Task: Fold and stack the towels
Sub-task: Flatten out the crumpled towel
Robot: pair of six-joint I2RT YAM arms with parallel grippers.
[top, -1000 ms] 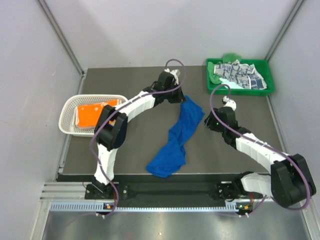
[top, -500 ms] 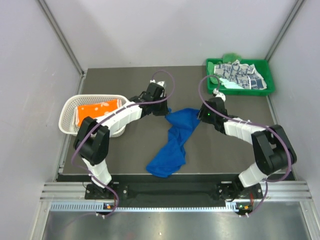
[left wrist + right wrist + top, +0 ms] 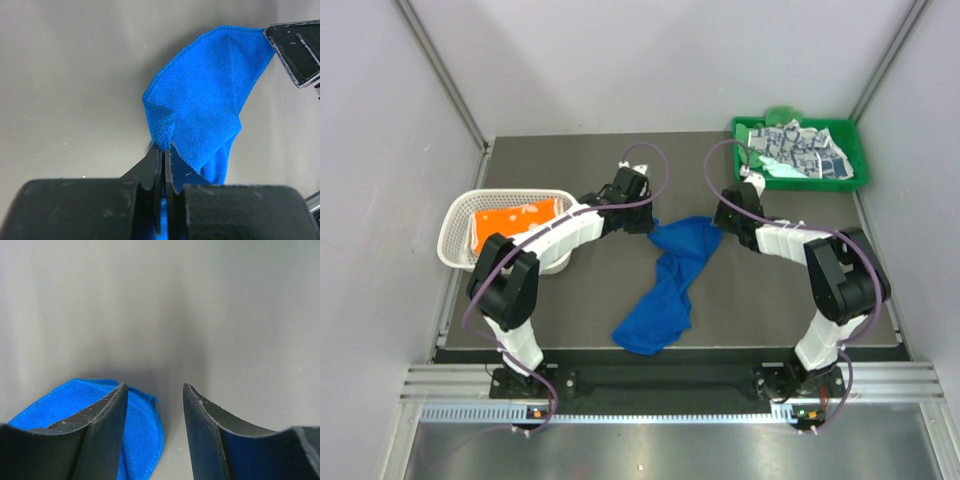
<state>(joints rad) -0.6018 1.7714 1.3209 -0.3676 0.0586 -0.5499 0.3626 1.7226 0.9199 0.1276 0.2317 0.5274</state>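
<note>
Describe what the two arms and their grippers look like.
The left arm and right arm have white links, black joints and a looping purple cable each. The left gripper and right gripper have black, tapering fingers.

Looks like a robotics lab test cell. Boxed in by plain pale wall panels on aluminium struts, with a dark tabletop and a mounting rail along the near edge.

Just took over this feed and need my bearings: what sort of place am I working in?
Probably a lab test cell, not a home: bare grey walls box in a dark table, arms are bolted to a metal rail, and towels sit in a tray and basket.
</note>
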